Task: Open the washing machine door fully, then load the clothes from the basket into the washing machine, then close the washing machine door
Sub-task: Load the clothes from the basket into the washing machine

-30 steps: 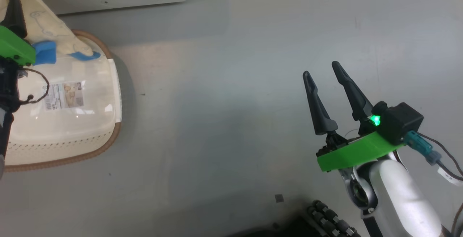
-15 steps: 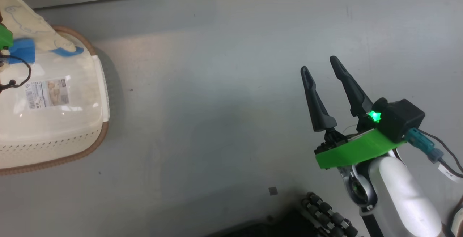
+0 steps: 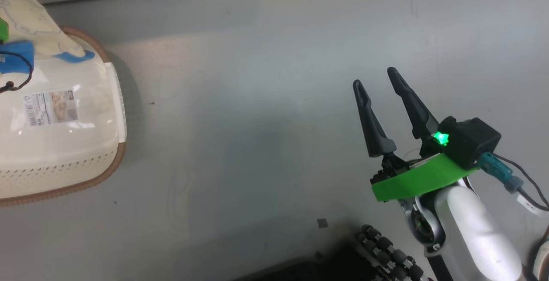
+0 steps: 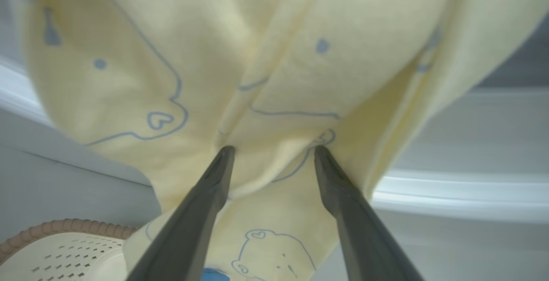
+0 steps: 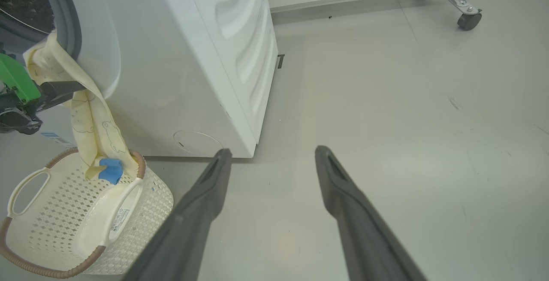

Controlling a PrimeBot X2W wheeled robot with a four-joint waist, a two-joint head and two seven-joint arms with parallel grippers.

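Left gripper (image 4: pixel 274 150), fingers spread, props the cream-yellow clothes (image 4: pixel 300 58) at the washing machine's (image 5: pixel 193 66) mouth to feed them in, tail trailing into the basket (image 5: pixel 150 212); right gripper (image 3: pixel 375 78) hovers open, empty, clear.

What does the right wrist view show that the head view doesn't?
Right wrist: the big white front-loading washing machine's moulded side and grey gasket, pale cream-yellow printed clothes hanging from there into the cream perforated plastic basket, a caster wheel. Head: right gripper's green mount, pale forearm, green light. Both: machine's base, basket, clothes' blue patch, grey floor, right gripper open.
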